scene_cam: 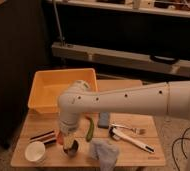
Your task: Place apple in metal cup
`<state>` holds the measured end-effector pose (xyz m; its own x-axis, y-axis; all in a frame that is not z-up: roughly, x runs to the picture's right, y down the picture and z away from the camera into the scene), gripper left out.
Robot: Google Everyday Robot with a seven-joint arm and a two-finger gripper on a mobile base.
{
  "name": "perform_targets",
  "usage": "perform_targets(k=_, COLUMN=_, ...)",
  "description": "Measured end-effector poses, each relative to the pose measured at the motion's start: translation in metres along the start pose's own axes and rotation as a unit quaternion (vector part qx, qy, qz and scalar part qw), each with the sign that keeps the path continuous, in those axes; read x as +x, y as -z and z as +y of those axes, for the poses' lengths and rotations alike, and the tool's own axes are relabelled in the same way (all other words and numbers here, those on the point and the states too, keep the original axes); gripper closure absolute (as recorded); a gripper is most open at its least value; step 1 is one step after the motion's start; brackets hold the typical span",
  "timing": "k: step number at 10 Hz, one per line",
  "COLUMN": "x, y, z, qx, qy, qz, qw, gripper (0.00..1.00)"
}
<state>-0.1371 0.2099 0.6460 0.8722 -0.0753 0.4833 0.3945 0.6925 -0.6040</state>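
The white arm (138,102) reaches over the worktop (133,150), its tool (67,138) just above the metal cup (71,148). The apple (63,139) seems clamped in the tool, directly over the cup.

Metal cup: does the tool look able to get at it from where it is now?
Probably yes. The tool hangs right above the metal cup, with nothing visible between them; the white cup and grey cloth sit off to either side.
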Motion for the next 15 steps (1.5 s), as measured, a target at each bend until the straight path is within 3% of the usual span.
perform_targets(k=9, x=0.006, y=-0.018, z=0.010, qx=-0.066, qy=0.070, qz=-0.012, qw=0.9953, gripper=0.96)
perform_targets(k=15, x=0.015, y=-0.020, z=0.009, qx=-0.078, qy=0.087, qz=-0.017, qw=0.9930, gripper=0.35)
